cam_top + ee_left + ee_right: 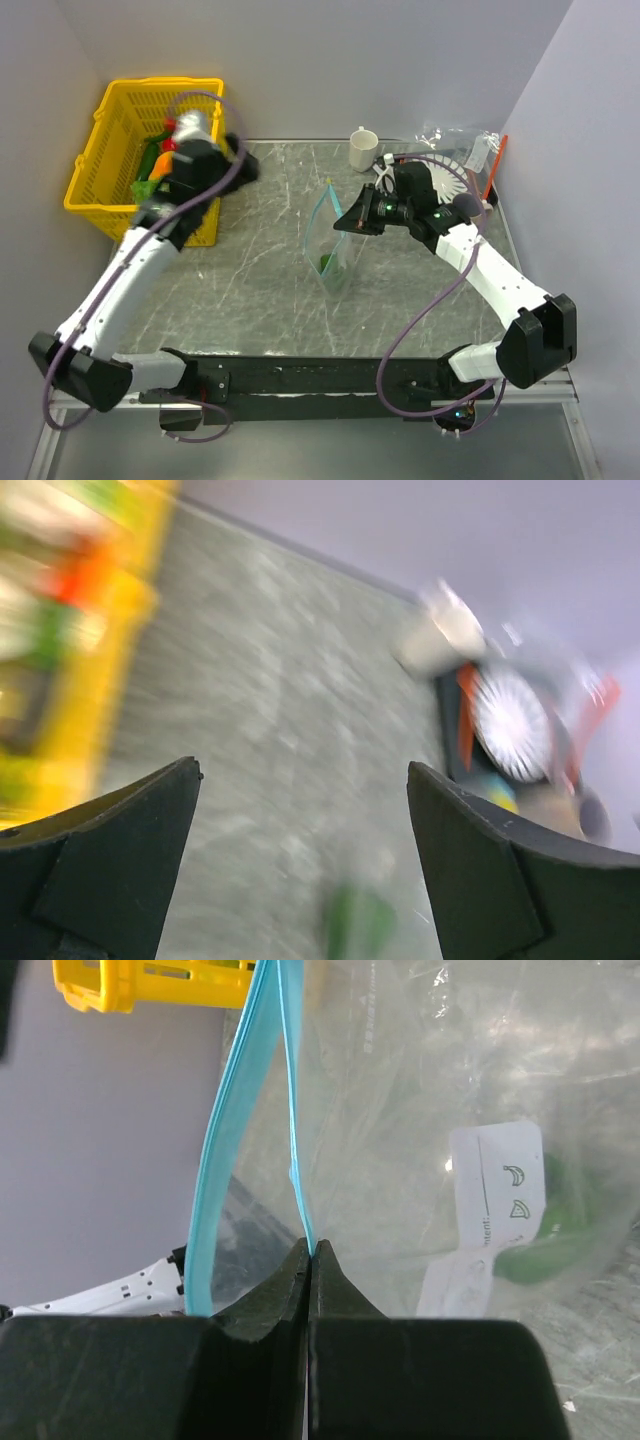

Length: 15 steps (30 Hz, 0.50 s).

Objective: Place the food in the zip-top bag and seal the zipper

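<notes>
The clear zip-top bag (330, 240) stands upright mid-table with its mouth open, and a green food piece (327, 263) lies in its bottom. My right gripper (347, 221) is shut on the bag's top edge. In the right wrist view its tips (312, 1248) pinch one side of the teal-blue zipper (293, 1110); the other zipper side (222, 1150) bows away to the left. The green food (545, 1250) shows behind a white label (497, 1195). My left gripper (243, 165) is open and empty beside the yellow basket (100, 150); its view (303, 770) is motion-blurred.
The yellow basket holds several food items (158, 160). A white cup (363, 148), a white fluted plate (455, 178), crumpled clear plastic (460, 138) and an orange-red stick (493, 170) sit at the back right. Walls close in the back and both sides.
</notes>
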Available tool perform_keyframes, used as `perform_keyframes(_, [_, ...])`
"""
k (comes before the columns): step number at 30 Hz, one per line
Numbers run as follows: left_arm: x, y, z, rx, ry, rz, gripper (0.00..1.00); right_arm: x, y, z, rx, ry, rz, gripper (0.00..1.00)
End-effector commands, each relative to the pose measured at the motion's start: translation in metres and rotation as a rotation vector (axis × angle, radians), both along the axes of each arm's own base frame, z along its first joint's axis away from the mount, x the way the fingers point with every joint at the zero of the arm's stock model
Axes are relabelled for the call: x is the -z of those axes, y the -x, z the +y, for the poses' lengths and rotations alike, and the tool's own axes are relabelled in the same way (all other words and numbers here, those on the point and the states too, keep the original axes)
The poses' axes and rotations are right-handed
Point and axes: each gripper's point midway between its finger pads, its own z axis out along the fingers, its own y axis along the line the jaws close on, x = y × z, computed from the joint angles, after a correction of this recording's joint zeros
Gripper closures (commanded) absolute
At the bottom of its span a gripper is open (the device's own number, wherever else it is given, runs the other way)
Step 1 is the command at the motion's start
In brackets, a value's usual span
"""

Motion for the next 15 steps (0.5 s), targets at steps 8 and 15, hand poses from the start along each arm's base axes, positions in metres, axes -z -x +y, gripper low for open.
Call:
perform_keyframes(8, [-0.018,-0.042,0.183,-0.281,-0.164,0.048,0.07,-0.025,-0.001,-0.01,0.01,0.026,-0.114,1.0])
perform_keyframes(15, [-0.016,-0.103,0.248,-0.372,-0.148,0.08,0.01,-0.015,-0.001,-0.013,0.018,0.057,-0.112,1.0])
